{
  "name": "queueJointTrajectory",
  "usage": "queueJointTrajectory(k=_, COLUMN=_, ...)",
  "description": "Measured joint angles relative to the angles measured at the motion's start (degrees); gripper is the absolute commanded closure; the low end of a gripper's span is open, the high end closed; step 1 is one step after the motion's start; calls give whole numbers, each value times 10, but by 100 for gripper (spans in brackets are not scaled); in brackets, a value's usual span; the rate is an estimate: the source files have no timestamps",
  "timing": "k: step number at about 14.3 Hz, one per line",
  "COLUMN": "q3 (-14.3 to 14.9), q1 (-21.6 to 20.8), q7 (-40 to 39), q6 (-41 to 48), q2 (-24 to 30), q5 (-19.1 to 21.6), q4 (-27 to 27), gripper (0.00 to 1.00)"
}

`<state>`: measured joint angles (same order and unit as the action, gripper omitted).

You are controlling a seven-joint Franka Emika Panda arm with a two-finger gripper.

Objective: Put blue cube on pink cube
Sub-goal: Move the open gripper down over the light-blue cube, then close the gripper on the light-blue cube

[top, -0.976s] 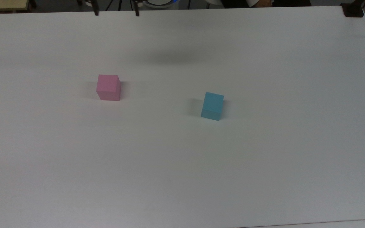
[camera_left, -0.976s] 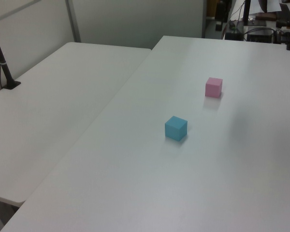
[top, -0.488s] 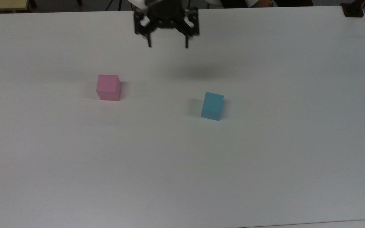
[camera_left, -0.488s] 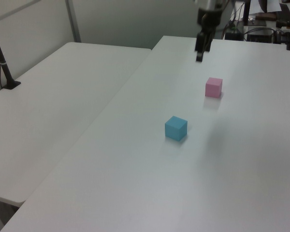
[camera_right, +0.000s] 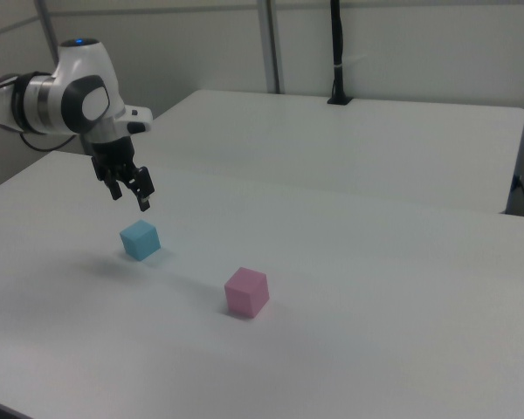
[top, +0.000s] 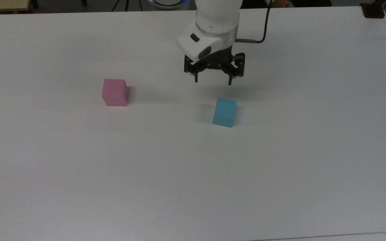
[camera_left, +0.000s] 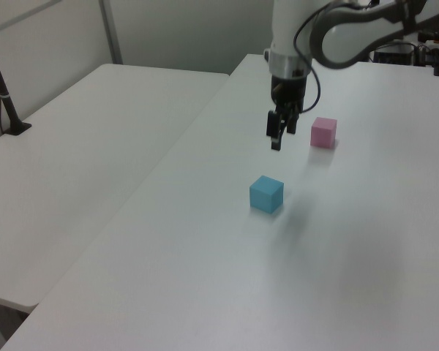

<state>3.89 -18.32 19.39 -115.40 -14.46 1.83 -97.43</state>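
Gripper [top: 212,82] hangs in the air above the table [top: 193,187] with its two dark fingers [top: 196,79] spread apart and nothing between them. In the top view it sits just up-frame of the blue cube [top: 224,112], clear of it, with its shadow on the table between the two. The blue cube rests flat on the white surface, turned a little askew to the table edges, and nothing touches it. The pink cube [top: 114,92] also rests on the table, well apart from the blue one, toward the top view's left. In the left view the gripper [camera_left: 275,139] points down, above and slightly behind the blue cube [camera_left: 266,194], while the pink cube [camera_left: 323,132] lies farther back toward the left view's right. In the right view the gripper [camera_right: 131,196] hovers over the blue cube [camera_right: 140,239], tilted a bit, and the pink cube [camera_right: 246,291] stands nearer the camera toward the right view's right. The white arm [top: 214,25] reaches in from the top view's upper edge, with a black cable [top: 263,31] looping off its wrist. A second white table [camera_left: 80,161] adjoins the first on the left view's left.
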Motion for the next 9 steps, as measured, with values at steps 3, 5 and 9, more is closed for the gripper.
queueJointTrajectory(k=3, q3=-11, q1=-8, q7=42, q6=-60, q2=-41, q5=0, q4=1, gripper=7)
queueJointTrajectory(k=5, q3=-13, q1=-11, q7=52, q6=-78, q2=-66, q5=0, q4=11, gripper=7)
queueJointTrajectory(k=9, q3=-14, q1=-22, q7=56, q6=-79, q2=-89, q5=0, q4=22, gripper=6)
